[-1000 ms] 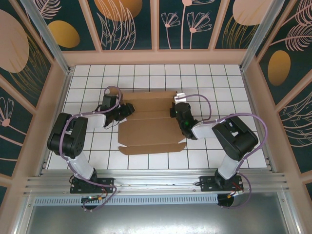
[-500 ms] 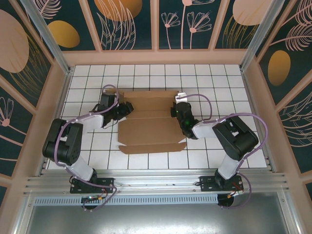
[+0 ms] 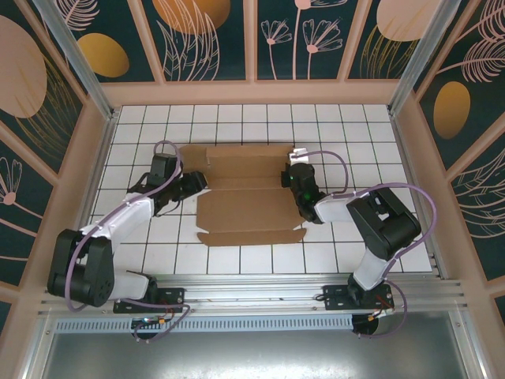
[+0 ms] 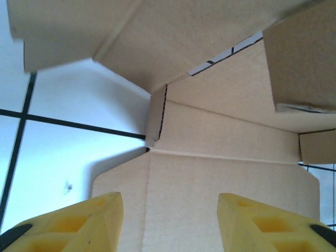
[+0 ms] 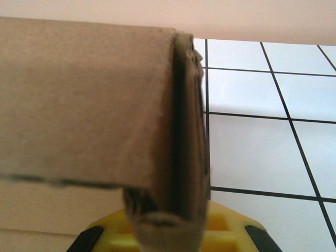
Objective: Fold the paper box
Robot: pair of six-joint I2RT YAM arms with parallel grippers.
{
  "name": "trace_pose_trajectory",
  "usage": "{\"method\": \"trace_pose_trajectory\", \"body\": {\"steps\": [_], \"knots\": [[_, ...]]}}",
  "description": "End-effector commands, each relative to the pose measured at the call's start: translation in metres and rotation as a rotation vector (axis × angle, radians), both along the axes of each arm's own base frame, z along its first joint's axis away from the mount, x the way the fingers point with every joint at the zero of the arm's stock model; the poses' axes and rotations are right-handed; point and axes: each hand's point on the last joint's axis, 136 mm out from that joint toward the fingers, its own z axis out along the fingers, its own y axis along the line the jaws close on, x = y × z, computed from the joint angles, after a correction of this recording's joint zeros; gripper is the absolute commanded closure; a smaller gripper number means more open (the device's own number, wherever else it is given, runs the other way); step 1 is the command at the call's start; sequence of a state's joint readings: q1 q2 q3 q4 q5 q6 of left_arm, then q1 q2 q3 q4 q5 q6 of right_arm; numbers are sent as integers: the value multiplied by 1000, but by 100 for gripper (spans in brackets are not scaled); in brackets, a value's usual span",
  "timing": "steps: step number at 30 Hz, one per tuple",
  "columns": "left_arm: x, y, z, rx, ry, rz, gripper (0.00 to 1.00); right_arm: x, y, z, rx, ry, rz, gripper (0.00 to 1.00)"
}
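Brown corrugated board is being spread over the middle of the frame in the overhead view, where the cardboard box is lying mostly flat on the white tiled table. Its left edge is being met by the left gripper. Its right edge, in the upper half of the sheet, is being gripped by the right gripper. The lower edge of the sheet is lying free, with small tabs jutting out at both ends. Rows of bare tile are being shown above the box, below it and along both sides.

In the left wrist view the left gripper is being held released. Its yellow fingers are standing apart at the bottom of the frame. A flat panel of the cardboard box is lying beyond them, and a raised flap is crossing the top. The table is being shown at the left, past the panel's notched edge.

In the right wrist view the right gripper is being clenched on a folded flap edge of the cardboard box. The doubled board is being pinched upright between the yellow fingers. Open tiles of the table are being shown to the right of that edge.
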State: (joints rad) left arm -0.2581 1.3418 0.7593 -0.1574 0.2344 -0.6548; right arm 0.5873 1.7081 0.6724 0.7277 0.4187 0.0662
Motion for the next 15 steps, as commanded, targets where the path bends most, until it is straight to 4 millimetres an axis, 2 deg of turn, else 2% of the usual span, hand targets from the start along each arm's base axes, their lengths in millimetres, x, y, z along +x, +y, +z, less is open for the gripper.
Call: {"method": "trace_pose_trajectory", "body": {"steps": [1, 7, 10, 12, 15], "knots": [[-3, 12, 18, 92, -26, -6, 51, -5, -10, -3, -17, 22, -20, 100], [18, 57, 87, 345, -223, 100, 55, -6, -10, -4, -29, 22, -14, 100], [27, 77, 94, 470, -255, 150, 49, -6, -9, -3, -30, 19, -9, 100], [35, 71, 100, 460, -317, 134, 44, -6, -9, -2, -31, 19, -8, 100], [40, 49, 102, 364, -402, 56, 38, -5, -9, -2, -36, 19, -6, 100]]}}
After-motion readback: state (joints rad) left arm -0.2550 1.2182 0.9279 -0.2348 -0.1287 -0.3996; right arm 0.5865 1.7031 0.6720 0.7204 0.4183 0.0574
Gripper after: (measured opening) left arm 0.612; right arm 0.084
